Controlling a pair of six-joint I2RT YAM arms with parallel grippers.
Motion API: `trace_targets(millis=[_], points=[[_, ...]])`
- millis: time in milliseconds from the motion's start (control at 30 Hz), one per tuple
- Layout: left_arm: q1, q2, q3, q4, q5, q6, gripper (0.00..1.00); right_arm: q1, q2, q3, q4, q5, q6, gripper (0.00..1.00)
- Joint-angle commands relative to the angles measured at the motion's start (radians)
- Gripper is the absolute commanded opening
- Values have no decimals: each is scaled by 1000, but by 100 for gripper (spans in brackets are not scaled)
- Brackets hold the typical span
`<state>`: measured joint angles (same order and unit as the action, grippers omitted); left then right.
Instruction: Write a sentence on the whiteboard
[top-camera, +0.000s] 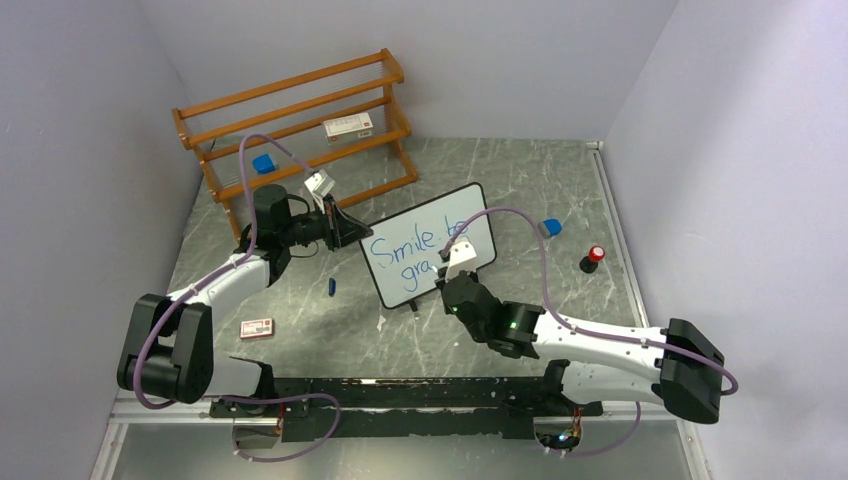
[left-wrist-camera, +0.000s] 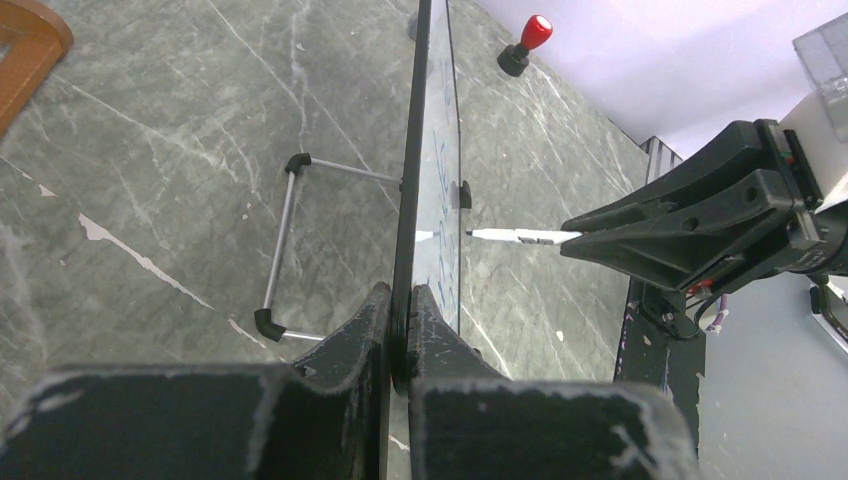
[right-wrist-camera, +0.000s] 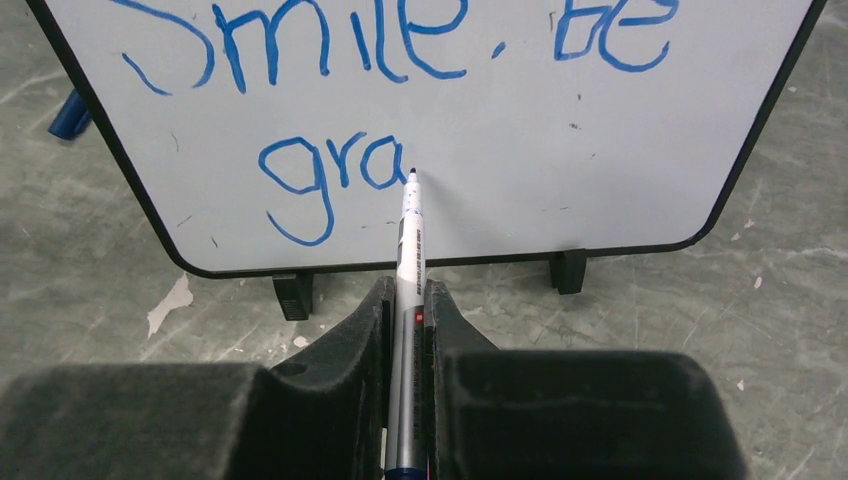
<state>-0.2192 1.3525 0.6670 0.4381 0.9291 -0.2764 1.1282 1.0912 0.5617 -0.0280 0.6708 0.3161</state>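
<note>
The whiteboard (top-camera: 430, 255) stands upright mid-table, white with a thin black frame. The sentence (right-wrist-camera: 390, 60) reads "Smile. be" on the top line and "gra" (right-wrist-camera: 330, 175) below, in blue. My left gripper (left-wrist-camera: 400, 300) is shut on the whiteboard's left edge (left-wrist-camera: 410, 200), seen edge-on. My right gripper (right-wrist-camera: 405, 295) is shut on a white-and-silver marker (right-wrist-camera: 408, 250); its tip is just off the board, just right of the "a". In the top view the right gripper (top-camera: 455, 262) stands in front of the board's lower right.
A wooden rack (top-camera: 300, 125) stands at the back left with a small box and a blue block on it. A blue marker cap (top-camera: 332, 287) and a small red-and-white box (top-camera: 257, 327) lie left of the board. A blue-and-white block (top-camera: 550, 227) and a red-topped black knob (top-camera: 592, 258) lie right.
</note>
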Motion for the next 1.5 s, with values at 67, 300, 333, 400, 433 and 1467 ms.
trace_targets(millis=[67, 300, 333, 400, 433, 1467], points=[[4, 23, 7, -38, -14, 58, 5, -8, -38, -13, 18, 53, -2, 0], [4, 25, 6, -34, -11, 53, 5, -8, -20, -10, 23, 52, -3, 0], [4, 24, 6, -32, -11, 53, 5, -8, -18, -9, 36, 52, -4, 0], [4, 25, 6, -30, -8, 51, 5, -8, -16, -11, 57, 52, -5, 0], [4, 26, 6, -29, -7, 51, 5, -10, -15, -10, 61, 52, -5, 0], [4, 23, 6, -35, -7, 54, 5, -30, 54, -8, 106, 16, -14, 0]])
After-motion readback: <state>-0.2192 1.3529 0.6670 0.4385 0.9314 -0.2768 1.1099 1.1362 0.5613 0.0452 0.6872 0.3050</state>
